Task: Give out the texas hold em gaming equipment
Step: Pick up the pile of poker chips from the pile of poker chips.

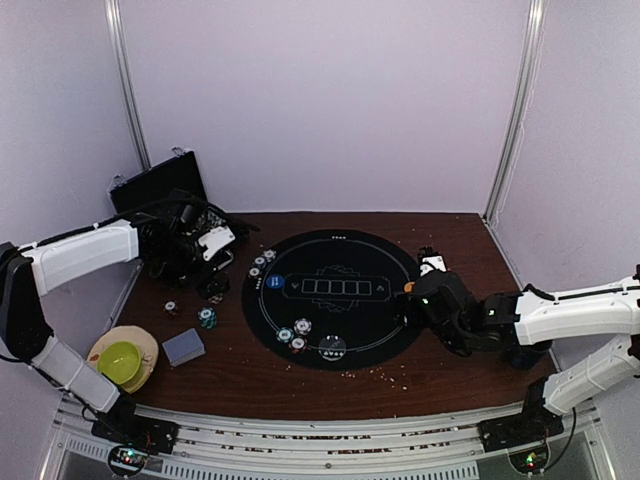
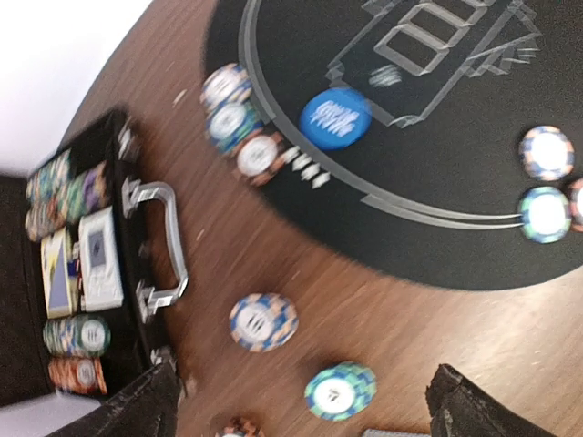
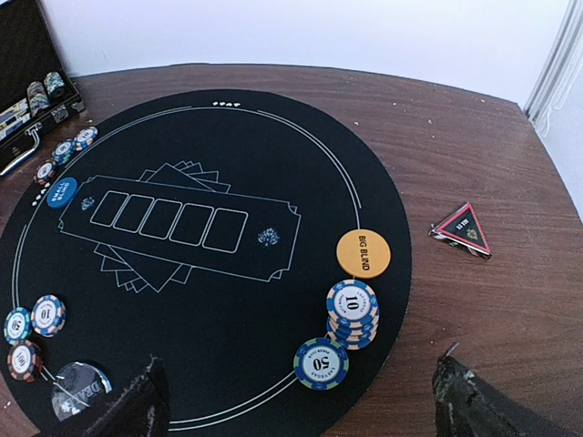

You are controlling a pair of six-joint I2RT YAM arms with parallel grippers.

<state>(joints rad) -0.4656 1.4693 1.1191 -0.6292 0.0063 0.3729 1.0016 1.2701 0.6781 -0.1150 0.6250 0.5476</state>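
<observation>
Poker chips (image 3: 46, 314): light, rigid, slick discs; judged best pinched across the rim. Left gripper (image 2: 305, 401), jaws wide, holding nothing: green chip (image 2: 340, 390) between them, blue chip (image 2: 263, 320) just ahead. Right gripper (image 3: 301, 382), jaws wide: 50 chip (image 3: 321, 362) between, 10-stack (image 3: 352, 309) ahead

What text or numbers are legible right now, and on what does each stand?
"BIG BLIND": on the orange disc.
"10": on top of the blue chip stack.
"50": on the green-edged chip.
"DEA", the rest unclear: on the clear disc.
Too small or blurred to read: the blue disc and the triangular tag.
</observation>
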